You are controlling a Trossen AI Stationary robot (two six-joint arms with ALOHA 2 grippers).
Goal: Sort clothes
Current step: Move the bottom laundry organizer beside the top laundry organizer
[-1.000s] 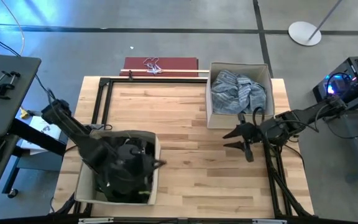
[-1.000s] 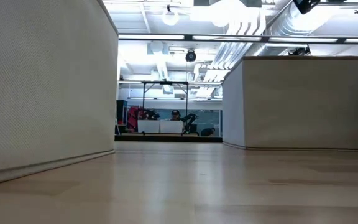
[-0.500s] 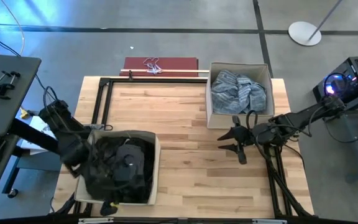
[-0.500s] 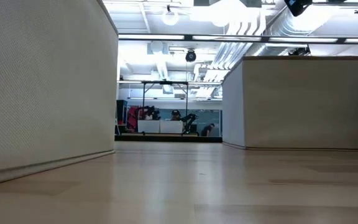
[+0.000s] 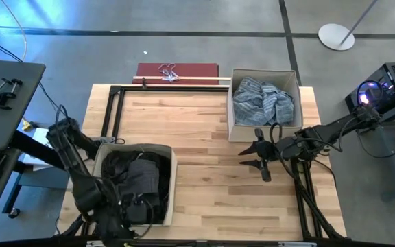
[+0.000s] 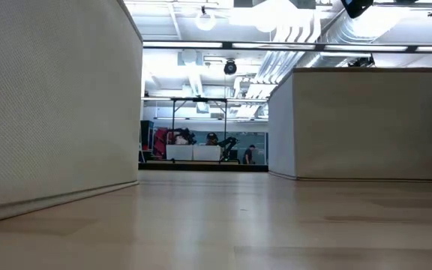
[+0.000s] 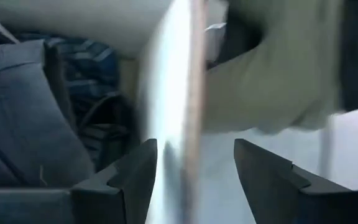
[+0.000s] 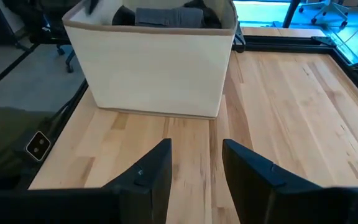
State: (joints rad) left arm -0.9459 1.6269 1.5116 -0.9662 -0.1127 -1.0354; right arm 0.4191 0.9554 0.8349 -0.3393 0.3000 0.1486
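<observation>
Blurring hides the left tool (image 7: 194, 165) beside the charcoal grey piece (image 7: 23, 118).

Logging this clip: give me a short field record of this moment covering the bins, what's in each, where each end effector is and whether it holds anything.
near-left bin: beige fabric box holding dark clothes, a charcoal grey piece on top
far-right bin: beige fabric box holding a light blue striped shirt
left end effector: at the near-left box's front edge, fingers apart, nothing held
right end effector: over bare table beside the far-right box, fingers apart, empty
loose clothes on table: none visible
</observation>
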